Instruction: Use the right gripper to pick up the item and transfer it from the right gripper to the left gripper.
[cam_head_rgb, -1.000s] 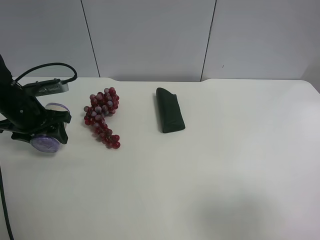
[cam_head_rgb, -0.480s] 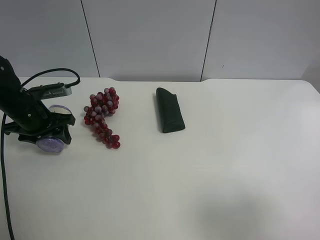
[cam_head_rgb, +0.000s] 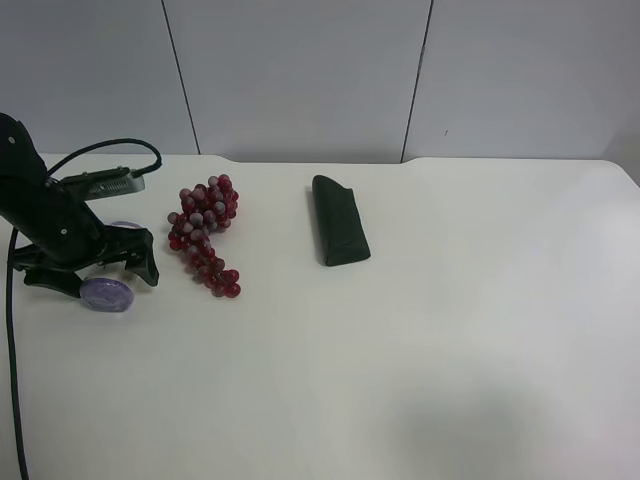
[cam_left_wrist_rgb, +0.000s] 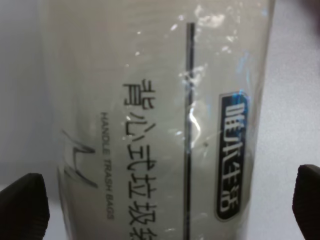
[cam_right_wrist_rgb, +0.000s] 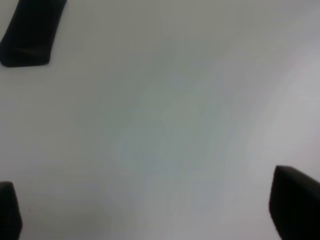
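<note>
The left tool (cam_head_rgb: 105, 268) sits low over the white surface (cam_head_rgb: 420, 340) at the exterior high view's left edge, its jaws spread wide. In the left wrist view its two dark fingertips (cam_left_wrist_rgb: 22, 210) stand at opposite edges of the picture, with clear gaps between them and the item (cam_left_wrist_rgb: 160, 125), so nothing is gripped. The item lies on the surface between those jaws, its cream label with black print filling the left wrist view; from the high camera one purple end (cam_head_rgb: 106, 294) shows just in front of the tool.

The right tool (cam_right_wrist_rgb: 160, 210) is also wide open, its fingertips (cam_right_wrist_rgb: 295, 210) far apart over bare surface, holding nothing. It does not show in the high view.

Just beside the left tool lies the red grape bunch (cam_head_rgb: 205, 235), apart from it. Farther along, near the surface's middle, lies the dark green pouch (cam_head_rgb: 339, 233), a corner of which also shows in the right wrist view.
</note>
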